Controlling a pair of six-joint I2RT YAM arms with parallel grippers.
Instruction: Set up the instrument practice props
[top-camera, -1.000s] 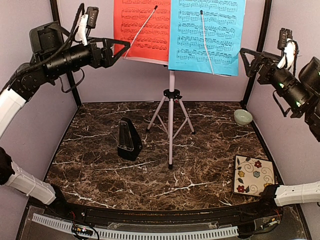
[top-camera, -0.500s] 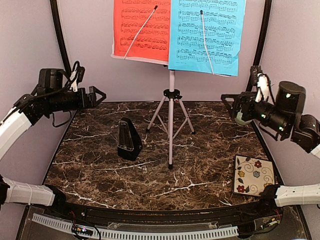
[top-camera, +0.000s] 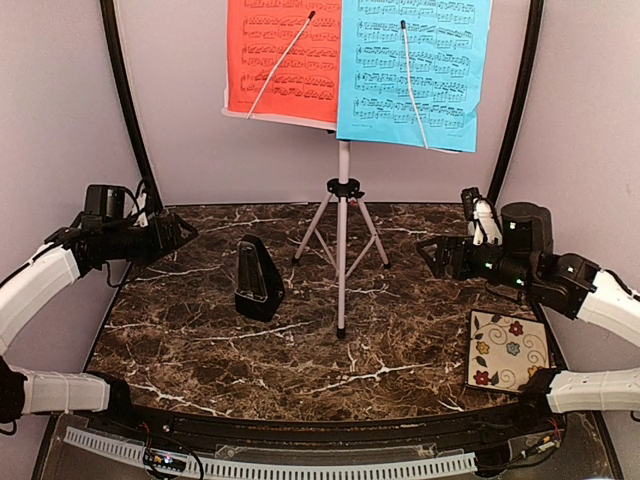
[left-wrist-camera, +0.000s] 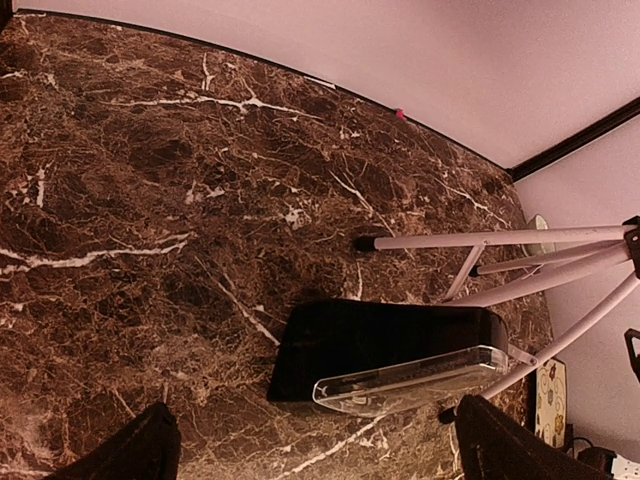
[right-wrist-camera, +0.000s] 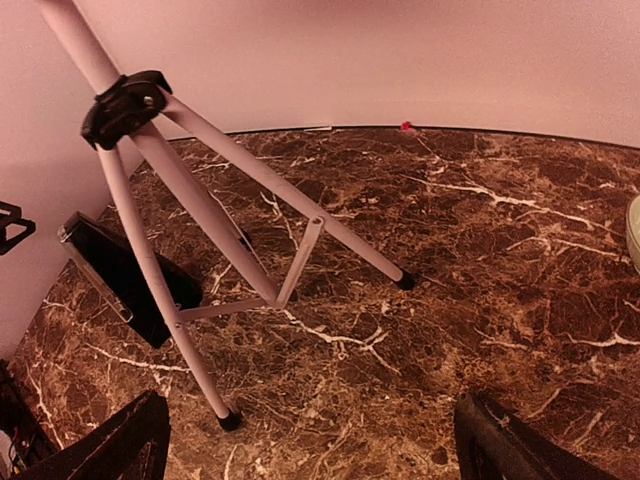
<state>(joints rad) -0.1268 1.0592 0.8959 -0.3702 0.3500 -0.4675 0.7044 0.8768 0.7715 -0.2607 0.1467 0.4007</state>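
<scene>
The white tripod music stand (top-camera: 342, 255) rises at mid-table, its feet on the marble. A red page (top-camera: 283, 55) and a blue page (top-camera: 415, 70) rest side by side on its desk, each under a thin white retaining arm. The black pyramid metronome (top-camera: 258, 282) with its clear cover (left-wrist-camera: 410, 378) stands left of the stand. Well above the table's left edge, my left gripper (top-camera: 185, 232) is open and empty, facing the metronome (left-wrist-camera: 385, 340) from a distance. My right gripper (top-camera: 428, 255) is open and empty too, well above the table on the right, facing the tripod legs (right-wrist-camera: 200, 190).
A floral tile (top-camera: 508, 350) lies at the front right. The pale green bowl's rim (right-wrist-camera: 634, 235) shows at the right edge of the right wrist view; my right arm hides it from above. Black frame posts (top-camera: 125, 110) (top-camera: 515, 110) stand at the back corners.
Both arms have dropped from beside the sheet music but are still well above the table's sides. Both grippers stayed open and empty; the stand, pages and metronome have not moved.
</scene>
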